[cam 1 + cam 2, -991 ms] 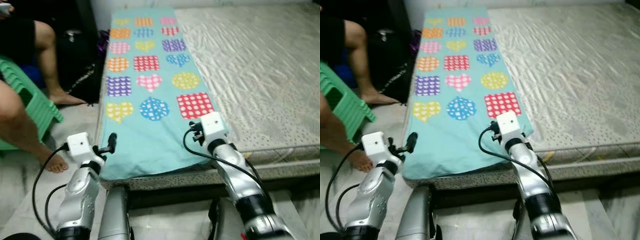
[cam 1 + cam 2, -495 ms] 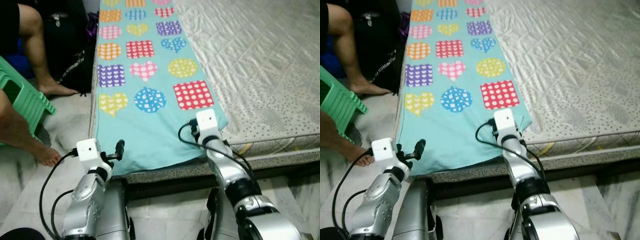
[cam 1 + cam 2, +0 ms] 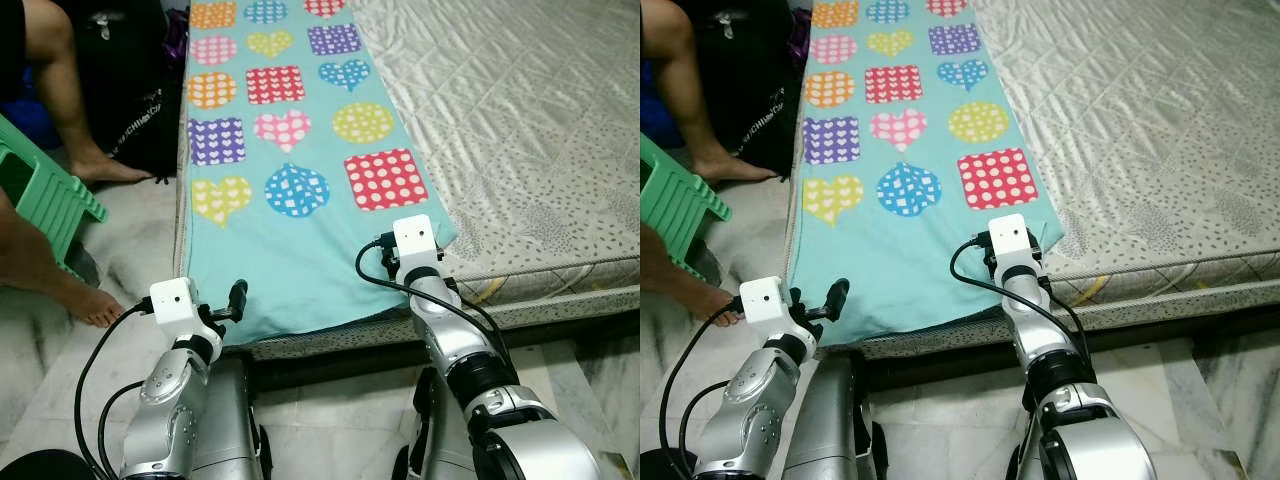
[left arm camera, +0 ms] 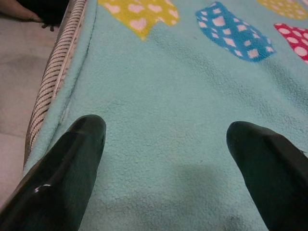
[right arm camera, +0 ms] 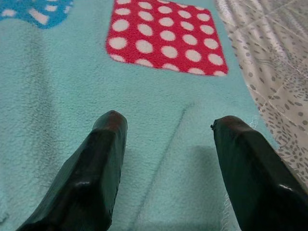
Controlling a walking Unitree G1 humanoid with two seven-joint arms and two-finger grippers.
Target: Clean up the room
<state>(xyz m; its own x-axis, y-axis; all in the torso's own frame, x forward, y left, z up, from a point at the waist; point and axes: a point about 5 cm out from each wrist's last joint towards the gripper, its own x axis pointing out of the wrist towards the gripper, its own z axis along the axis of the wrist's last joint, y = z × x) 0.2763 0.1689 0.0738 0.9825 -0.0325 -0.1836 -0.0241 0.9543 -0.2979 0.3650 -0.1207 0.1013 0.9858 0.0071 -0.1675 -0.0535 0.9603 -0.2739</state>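
Observation:
A teal fleece blanket [image 3: 290, 240] with coloured hearts and dotted patches lies spread along the left side of a bare mattress [image 3: 520, 130]. Its near edge hangs at the mattress's front edge. My left gripper [image 4: 166, 163] hovers open just over the blanket's near left corner, its black fingers [image 4: 67, 163] wide apart with nothing between them. My right gripper [image 5: 166, 163] is open over the blanket's near right corner, close to the red dotted square [image 5: 166, 38]. In the head views the left wrist [image 3: 175, 305] and right wrist [image 3: 415, 240] sit at the blanket's front edge.
A person's bare legs and feet [image 3: 70, 290] are at the left on the tiled floor, beside a green plastic stool [image 3: 40, 200]. A black bag [image 3: 125, 90] stands against the bed's left side. The grey patterned mattress stretches to the right.
The camera has moved closer and tilted down, so the bed sits higher in the picture. Both grippers have come in low to the blanket's near edge; both are still open.

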